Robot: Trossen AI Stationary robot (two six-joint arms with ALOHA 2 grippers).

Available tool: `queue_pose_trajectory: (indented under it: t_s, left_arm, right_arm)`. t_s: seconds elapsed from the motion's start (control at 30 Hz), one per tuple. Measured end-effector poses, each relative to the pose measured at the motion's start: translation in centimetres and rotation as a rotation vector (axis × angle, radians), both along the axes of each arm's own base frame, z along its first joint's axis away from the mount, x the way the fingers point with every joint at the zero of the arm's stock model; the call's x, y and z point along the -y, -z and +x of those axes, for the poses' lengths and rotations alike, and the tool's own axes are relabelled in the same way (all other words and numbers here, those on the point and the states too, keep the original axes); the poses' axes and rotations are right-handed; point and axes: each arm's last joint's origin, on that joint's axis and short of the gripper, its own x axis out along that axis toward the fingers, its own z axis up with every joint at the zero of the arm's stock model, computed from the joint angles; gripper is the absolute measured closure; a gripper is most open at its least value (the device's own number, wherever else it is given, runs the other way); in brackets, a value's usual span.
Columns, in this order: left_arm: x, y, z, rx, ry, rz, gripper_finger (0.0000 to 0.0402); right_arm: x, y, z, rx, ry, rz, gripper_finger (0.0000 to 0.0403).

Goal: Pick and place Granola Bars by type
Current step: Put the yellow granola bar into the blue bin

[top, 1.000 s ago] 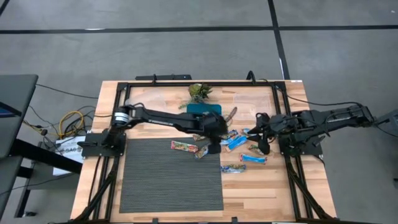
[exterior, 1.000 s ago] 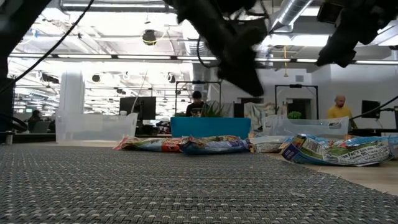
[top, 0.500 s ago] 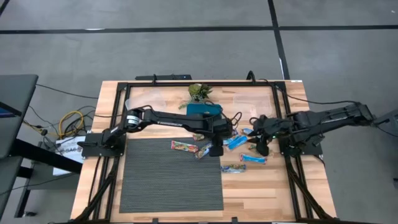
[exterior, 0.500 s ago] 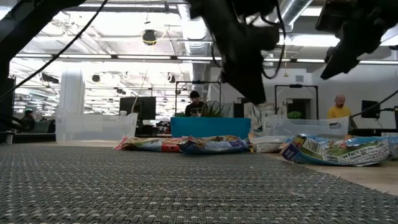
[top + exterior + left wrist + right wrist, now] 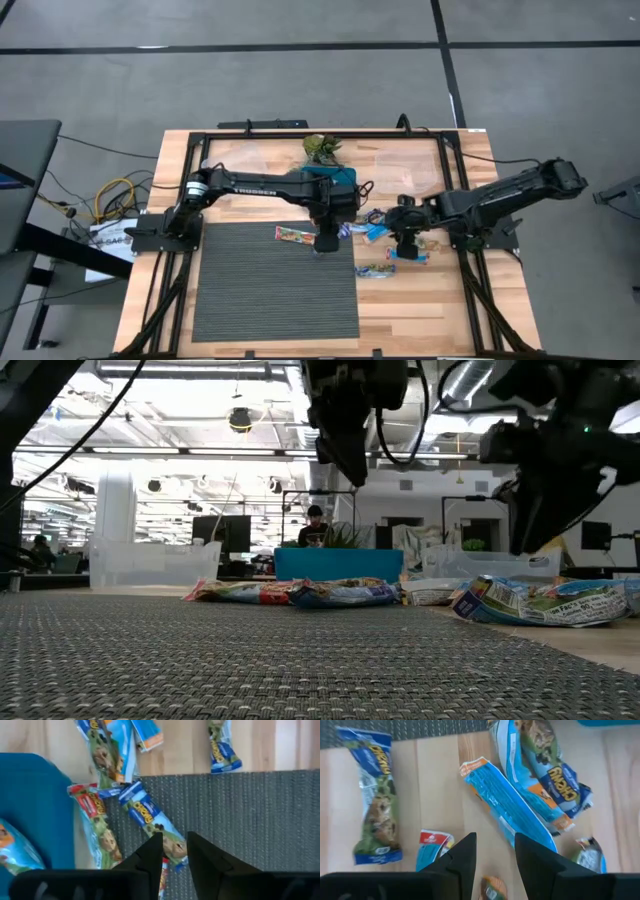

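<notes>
Both tools are open over overlapping granola bars (image 5: 150,820): left tool (image 5: 174,851) or right tool (image 5: 494,851) could easily pinch two together.

Both tools (image 5: 327,243) (image 5: 404,243) empty, slightly parted.

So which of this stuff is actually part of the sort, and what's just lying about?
Job:
- granola bars, scattered on the wood and the mat's edge
- left gripper and right gripper, both open above them

Lying about:
- plant figure
- teal tray
- grey mat
- cables off the table
</notes>
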Motion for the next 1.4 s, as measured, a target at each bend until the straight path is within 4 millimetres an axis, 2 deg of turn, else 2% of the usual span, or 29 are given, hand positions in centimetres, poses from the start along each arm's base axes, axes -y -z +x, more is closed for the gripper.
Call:
queue_pose_trajectory:
  t_s: [0.1,0.3,0.4,0.5,0.73,0.93,1.03,1.17,1.4]
  left_arm:
    - [0.1,-0.5,-0.3,0.000,-0.011,-0.007,0.0333]
    - [-0.4,-4.1,-1.8,0.101,-0.092,0.047,0.0338]
    - [-0.4,-5.0,-2.9,0.132,-0.120,0.065,0.0338]
    - [-0.1,-4.4,-5.3,0.145,-0.169,0.042,0.0338]
    - [-0.1,-2.1,-12.4,0.300,-0.349,-0.067,0.0339]
    - [-0.1,-1.3,-16.4,0.334,-0.483,-0.097,0.0339]
    - [-0.1,-1.5,-17.3,0.360,-0.505,-0.057,0.0339]
    - [0.0,-1.8,-17.4,0.379,-0.513,-0.042,0.0339]
    - [0.0,-1.8,-17.4,0.376,-0.513,-0.054,0.0339]
  right_arm:
    - [-0.1,0.9,0.6,-0.025,-0.012,-0.011,0.0278]
    - [-0.2,1.6,1.2,-0.039,-0.005,-0.016,0.0278]
    - [-0.1,1.5,1.3,-0.022,0.001,-0.024,0.0278]
    - [0.0,1.5,1.4,-0.007,0.021,-0.070,0.0278]
    - [0.1,1.8,1.7,-0.002,0.004,-0.109,0.0278]
    - [-0.1,4.0,2.2,-0.113,-0.060,-0.113,0.0278]
    - [0.0,4.7,2.7,-0.128,-0.066,-0.139,0.0279]
    - [0.0,4.8,3.1,-0.133,-0.060,-0.143,0.0293]
    - [-0.3,3.1,4.4,-0.084,-0.062,-0.117,0.0386]
